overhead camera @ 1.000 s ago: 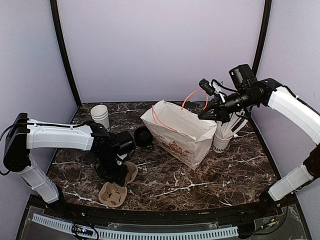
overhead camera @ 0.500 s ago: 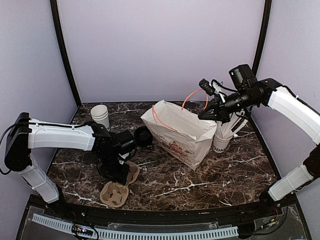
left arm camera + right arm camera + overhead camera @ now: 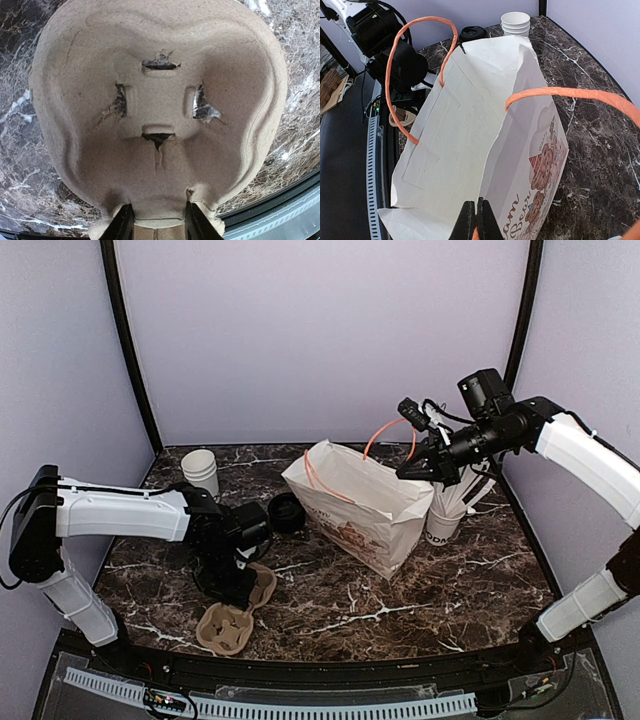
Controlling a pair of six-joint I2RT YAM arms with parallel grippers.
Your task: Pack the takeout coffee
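Note:
A stack of black lids stands on the marble left of the white paper bag; it shows past the bag's far rim. My left gripper points down at a brown cardboard cup carrier. In the left wrist view the carrier fills the frame and the left gripper is closing on its near end tab. My right gripper is shut on the bag's paper rim, holding the bag open.
Nested white cups stand at the back left, also seen behind the bag. A white cup of straws sits right of the bag, under my right arm. The table's front edge lies just below the carrier.
My left jaws have narrowed onto the carrier's tab and the carrier has shifted slightly. The right arm and the bag have not moved.

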